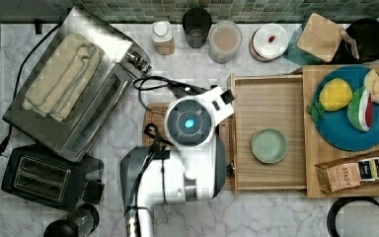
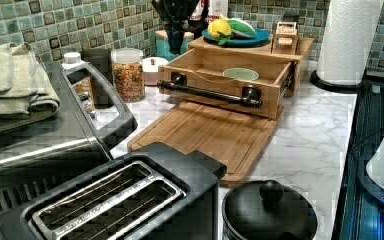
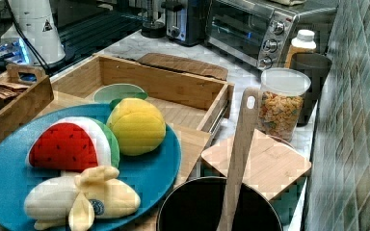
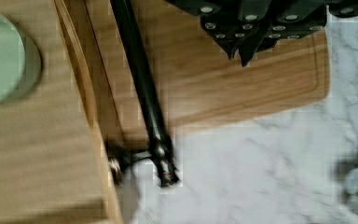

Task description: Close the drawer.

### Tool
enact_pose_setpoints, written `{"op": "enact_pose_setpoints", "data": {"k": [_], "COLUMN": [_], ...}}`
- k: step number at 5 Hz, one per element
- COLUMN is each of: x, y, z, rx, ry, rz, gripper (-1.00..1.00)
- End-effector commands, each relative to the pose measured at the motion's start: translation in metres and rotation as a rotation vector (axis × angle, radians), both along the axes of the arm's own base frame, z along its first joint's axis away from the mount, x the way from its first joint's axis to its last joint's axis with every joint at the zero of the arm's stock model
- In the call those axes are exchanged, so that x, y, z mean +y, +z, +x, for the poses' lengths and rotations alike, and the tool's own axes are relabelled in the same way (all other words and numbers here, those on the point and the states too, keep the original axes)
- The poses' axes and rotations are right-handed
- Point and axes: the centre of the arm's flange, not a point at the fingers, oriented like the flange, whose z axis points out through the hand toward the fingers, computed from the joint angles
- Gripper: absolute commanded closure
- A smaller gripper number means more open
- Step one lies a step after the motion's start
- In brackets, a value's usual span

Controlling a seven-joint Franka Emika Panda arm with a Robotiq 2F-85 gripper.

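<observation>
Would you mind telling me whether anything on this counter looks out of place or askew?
The drawer stands pulled out over the cutting board, a green bowl inside it. Its black handle is free. Nothing looks spilled or damaged.

In the top view the arm (image 1: 177,163) covers the drawer (image 1: 269,101) handle and most of the cutting board (image 1: 153,112). In the wrist view the fingertips show at the picture's top edge, close together, so the gripper is about shut; the green bowl (image 4: 0,56) is cropped and the drawer floor is blurred
</observation>
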Motion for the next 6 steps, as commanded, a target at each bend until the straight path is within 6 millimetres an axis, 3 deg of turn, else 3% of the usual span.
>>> {"op": "enact_pose_setpoints", "data": {"k": [1, 2, 4, 6], "x": [0.036, 0.026, 0.031, 0.032], "y": [-0.063, -0.084, -0.101, -0.129], "z": [-0.047, -0.049, -0.052, -0.037], "rx": [0.081, 0.072, 0.083, 0.120], "ry": [0.255, 0.291, 0.249, 0.257], "rz": [-0.123, -0.143, -0.170, -0.196], "gripper": [1.00, 1.00, 1.00, 1.00]}}
